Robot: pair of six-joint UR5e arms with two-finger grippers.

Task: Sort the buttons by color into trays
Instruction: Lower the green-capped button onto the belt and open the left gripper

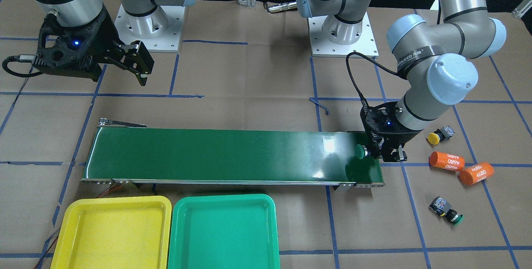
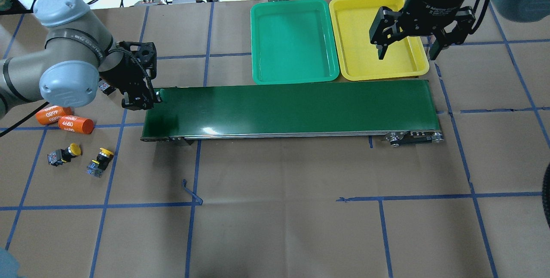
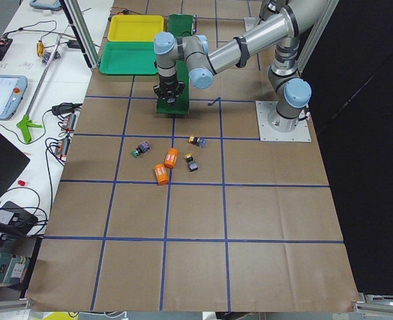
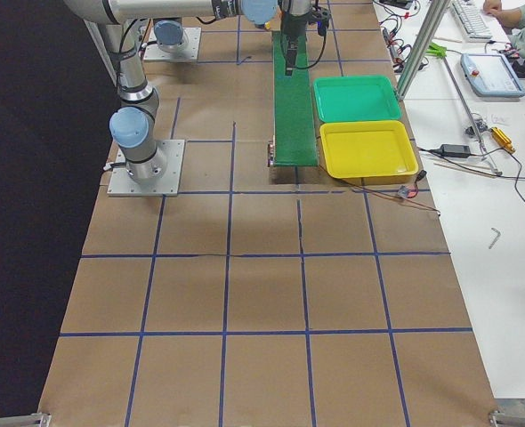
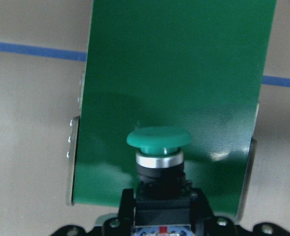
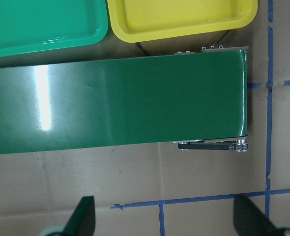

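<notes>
Left gripper [image 1: 377,153] at belt end on robot's left, clenched on black body of green button [image 1: 360,151]. Cap forward, over conveyor belt [image 1: 228,156], pointing along it. In left wrist view low above belt surface; contact w/ belt not clear.

Right gripper [image 2: 407,50] released, fingers [image 6: 81,219] spread wide, nothing between. Hanging high over brown paper on robot's side of belt, near belt's other end.

Yellow tray [image 1: 112,231] and green tray [image 1: 224,231] side by side on operators' side of belt, yellow one nearer to right gripper.

On paper past left belt end, well apart from trays: second green button [image 1: 447,211] lying on side, first yellow button [image 2: 64,154], second yellow button [image 2: 99,162] just beside it. Near them 2 orange cylinders [image 1: 447,160], marked 4680.
</notes>
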